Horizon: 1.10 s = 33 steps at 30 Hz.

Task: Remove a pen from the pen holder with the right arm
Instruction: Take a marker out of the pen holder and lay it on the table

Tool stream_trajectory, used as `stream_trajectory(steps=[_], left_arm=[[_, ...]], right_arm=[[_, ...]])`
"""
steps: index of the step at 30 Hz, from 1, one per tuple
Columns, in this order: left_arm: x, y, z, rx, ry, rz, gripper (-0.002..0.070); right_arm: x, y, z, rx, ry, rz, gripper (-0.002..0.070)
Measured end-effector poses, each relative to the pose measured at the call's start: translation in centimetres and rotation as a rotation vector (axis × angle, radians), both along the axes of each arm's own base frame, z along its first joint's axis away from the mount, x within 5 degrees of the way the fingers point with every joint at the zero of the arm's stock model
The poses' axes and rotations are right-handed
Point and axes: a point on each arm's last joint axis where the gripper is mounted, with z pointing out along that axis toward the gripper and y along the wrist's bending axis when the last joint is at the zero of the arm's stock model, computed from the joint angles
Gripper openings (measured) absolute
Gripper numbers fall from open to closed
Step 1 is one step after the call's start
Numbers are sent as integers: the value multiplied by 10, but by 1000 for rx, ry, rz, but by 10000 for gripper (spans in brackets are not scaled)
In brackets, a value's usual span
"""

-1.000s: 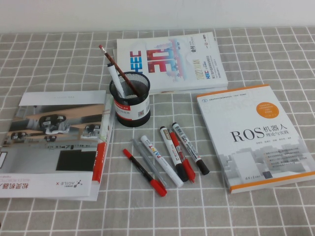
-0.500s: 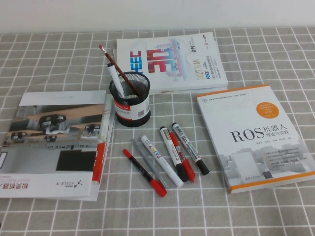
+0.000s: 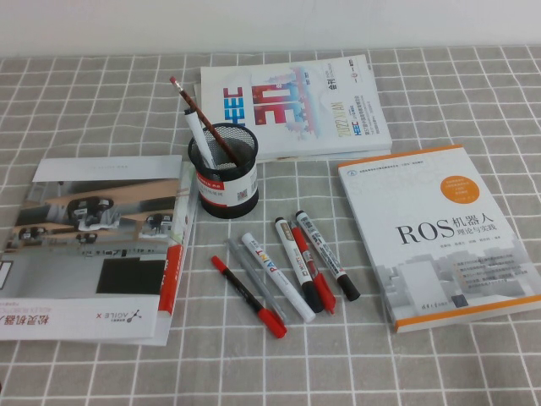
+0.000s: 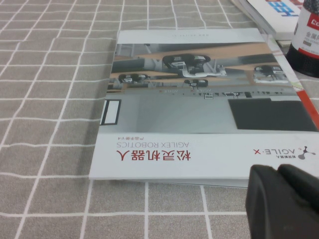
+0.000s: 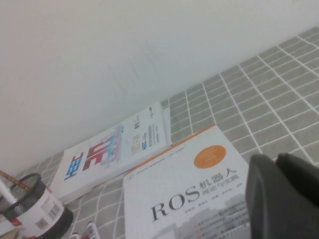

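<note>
checked cloth (image 3: 84, 93), wall (image 3: 254, 21); left gripper (image 4: 279, 175) near booklet (image 4: 199, 114), right gripper (image 5: 277, 165) near book (image 5: 189, 199)

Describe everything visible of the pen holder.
The pen holder is a black wire-mesh cup with a white-and-red label, upright on the checked cloth beside the brochure. A white marker and a red-brown pencil lean out of it. The left gripper hangs by the brochure's near edge, the right gripper short of the ROS book.
</note>
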Motion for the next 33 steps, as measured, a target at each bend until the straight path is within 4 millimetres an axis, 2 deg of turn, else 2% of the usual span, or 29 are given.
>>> stream_trajectory(steps=[4, 10, 15, 18, 23, 33], left_arm=[[0, 0, 0, 0, 0, 0, -4], [0, 0, 0, 0, 0, 0, -4], [0, 0, 0, 0, 0, 0, -4], [0, 0, 0, 0, 0, 0, -4], [0, 0, 0, 0, 0, 0, -4], [0, 0, 0, 0, 0, 0, -4]], right_arm=[[-1, 4, -1, 45, 41, 39, -13], [-4, 12, 31, 39, 87, 135, -13], [3, 22, 57, -24, 263, 247, -13], [11, 27, 64, -80, 431, 326, -13], [29, 30, 64, -178, 616, 401, -13], [83, 33, 69, -261, 758, 481, -13]])
